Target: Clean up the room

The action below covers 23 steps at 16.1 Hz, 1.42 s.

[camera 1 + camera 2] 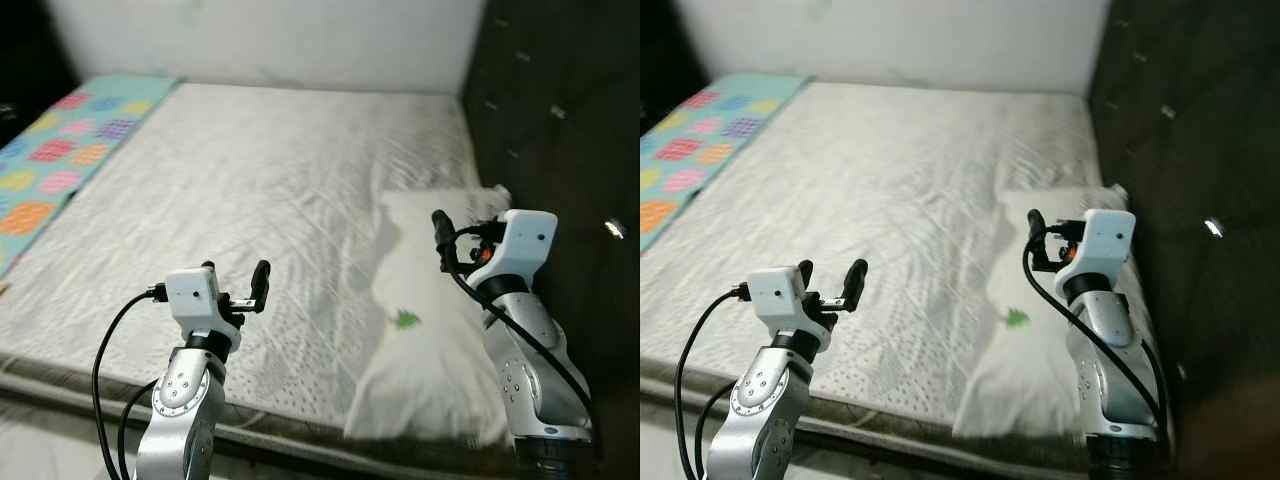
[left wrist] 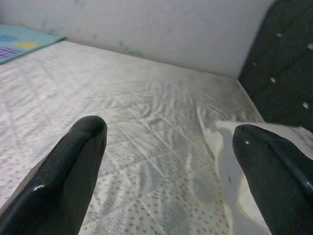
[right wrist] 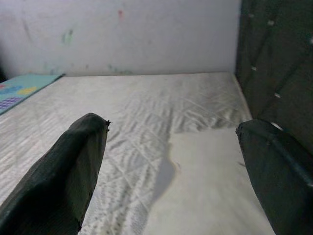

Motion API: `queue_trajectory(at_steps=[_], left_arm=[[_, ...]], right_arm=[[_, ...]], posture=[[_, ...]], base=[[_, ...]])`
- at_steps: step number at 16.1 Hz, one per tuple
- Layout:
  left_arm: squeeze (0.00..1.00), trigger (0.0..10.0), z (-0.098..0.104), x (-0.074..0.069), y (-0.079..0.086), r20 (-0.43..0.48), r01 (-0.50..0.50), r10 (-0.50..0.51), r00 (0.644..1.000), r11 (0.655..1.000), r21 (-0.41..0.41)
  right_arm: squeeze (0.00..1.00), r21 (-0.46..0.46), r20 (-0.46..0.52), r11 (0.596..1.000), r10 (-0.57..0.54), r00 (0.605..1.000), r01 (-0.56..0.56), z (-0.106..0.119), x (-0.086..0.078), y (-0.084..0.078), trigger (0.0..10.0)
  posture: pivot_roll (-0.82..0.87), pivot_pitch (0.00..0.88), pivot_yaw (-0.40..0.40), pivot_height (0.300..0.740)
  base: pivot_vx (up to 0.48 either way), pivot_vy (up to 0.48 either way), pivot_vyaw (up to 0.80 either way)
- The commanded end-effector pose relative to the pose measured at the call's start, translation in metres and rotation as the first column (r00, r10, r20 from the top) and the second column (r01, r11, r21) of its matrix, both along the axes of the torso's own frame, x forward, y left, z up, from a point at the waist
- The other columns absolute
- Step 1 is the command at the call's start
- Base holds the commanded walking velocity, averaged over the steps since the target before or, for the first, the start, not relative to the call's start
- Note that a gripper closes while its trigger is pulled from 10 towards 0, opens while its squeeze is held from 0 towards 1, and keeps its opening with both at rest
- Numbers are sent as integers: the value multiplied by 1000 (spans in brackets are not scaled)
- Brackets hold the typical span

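White quilted fabric covers the bed [image 1: 250,190] in front of me, and a white pillow [image 1: 430,330] with a small green print lies at its right side, against the dark tufted headboard [image 1: 550,120]. A pastel patterned blanket [image 1: 60,150] runs along the far left edge. My left tool [image 1: 238,289] hovers over the near edge, fingers spread wide and holding nothing; my right tool [image 1: 1042,240] hangs above the pillow, likewise wide apart.

A white quilted mattress [image 1: 250,200] carries 1 white pillow [image 1: 430,340] beside the dark headboard [image 1: 540,120] and a colourful patterned blanket [image 1: 60,160] at its far side.
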<state>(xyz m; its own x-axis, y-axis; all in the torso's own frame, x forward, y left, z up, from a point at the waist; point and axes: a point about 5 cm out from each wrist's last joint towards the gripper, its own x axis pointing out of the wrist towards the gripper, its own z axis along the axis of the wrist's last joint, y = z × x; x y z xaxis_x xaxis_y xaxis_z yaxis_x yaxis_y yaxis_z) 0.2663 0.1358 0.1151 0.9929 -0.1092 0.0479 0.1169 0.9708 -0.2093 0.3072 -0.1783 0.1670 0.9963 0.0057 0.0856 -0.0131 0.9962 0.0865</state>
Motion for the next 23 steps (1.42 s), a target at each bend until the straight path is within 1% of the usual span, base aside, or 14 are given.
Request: queue_trajectory(at_steps=[1,3,5,6,7,8,9,10,11,12,14,17,19,23], left_arm=[[0,10000,-4,0,3,-25,-20,20,999,1000,5],[0,10000,-4,0,3,-32,-21,21,999,1000,1],[0,10000,-5,0,3,-36,-21,21,999,1000,4],[0,10000,-5,1,2,-38,-19,20,999,1000,17],[0,10000,-4,1,1,-35,-6,7,999,999,42],[0,10000,-2,1,0,-27,18,-17,1000,999,48],[0,10000,-1,2,2,-25,21,-20,999,999,43],[0,10000,-1,2,2,-25,26,-25,999,999,36],[0,10000,0,2,2,-14,37,-36,999,998,54],[0,10000,0,1,2,-14,37,-36,999,998,52],[0,10000,-3,-1,3,-35,22,-21,999,999,33],[0,10000,-8,-4,7,-53,16,-14,998,999,36],[0,10000,-7,-3,7,-48,19,-17,999,999,43],[0,10000,-6,-2,6,-45,26,-24,999,999,36]], right_arm=[[0,-3,-5,1000,-15,1000,15,-1,0,-1,10000],[0,1,-14,999,-38,999,38,-3,0,-3,10000],[0,-8,-72,996,-90,993,90,-11,2,-7,10000],[0,1,-88,996,-94,992,94,-12,2,-8,10000],[0,-41,-76,994,-106,991,103,-11,2,-10,10000],[0,-117,-56,987,-114,992,107,-10,3,-9,10000],[0,-95,-43,993,-70,997,66,-12,2,-5,10000],[0,-88,-47,994,-70,996,66,-12,2,-5,10000],[0,-144,-27,985,-101,995,96,-11,1,-6,10000],[0,-157,-29,982,-113,993,107,-12,1,-6,10000],[0,-113,-85,992,-74,994,64,-18,-1,-4,10000],[0,-80,-75,995,-61,995,54,-18,-2,-5,10000],[0,-51,-82,998,-34,996,29,-17,0,-1,10000],[0,-52,-86,998,-22,996,18,-18,0,-1,10000]], posture=[[-64,11,39,740],[-64,11,39,740],[-63,11,40,740],[-62,10,41,740],[-62,10,41,740],[-62,12,45,740],[-64,11,46,740],[-65,11,48,740],[-67,11,48,740],[-67,10,47,740],[-67,10,47,740],[-64,11,43,740],[-62,8,43,740],[-64,14,43,740]], base=[[0,0,0],[0,0,0],[0,0,0],[0,0,0],[0,0,0],[0,0,0],[0,0,0],[0,0,0],[0,0,0],[0,0,0],[0,0,0],[0,0,0],[0,0,0],[0,0,0]])
